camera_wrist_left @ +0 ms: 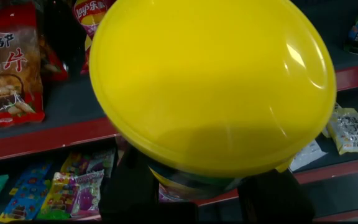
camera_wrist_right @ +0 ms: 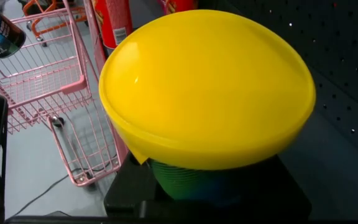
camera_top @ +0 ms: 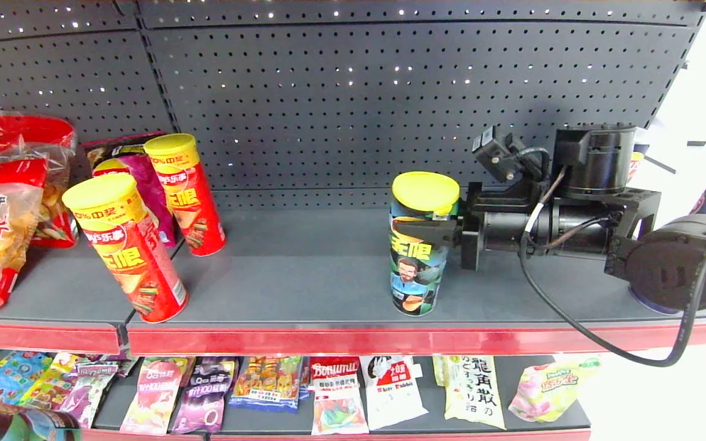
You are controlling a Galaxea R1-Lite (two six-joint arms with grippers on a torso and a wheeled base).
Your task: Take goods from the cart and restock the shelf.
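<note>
Right gripper [camera_top: 426,229] clamped on upright green chip can [camera_top: 417,275] at shelf [camera_top: 304,269] front, probably to stock it; left gripper [camera_wrist_left: 197,199] clutches second can [camera_wrist_left: 210,81], likely next.

Head camera faces the shelf [camera_top: 304,269] frontally; wrist cameras look down, close onto yellow lids [camera_wrist_left: 210,81] [camera_wrist_right: 207,87].

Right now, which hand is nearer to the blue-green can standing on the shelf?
Right. The right hand grips the blue-green can; the left hand holds another can, off the shelf.
</note>
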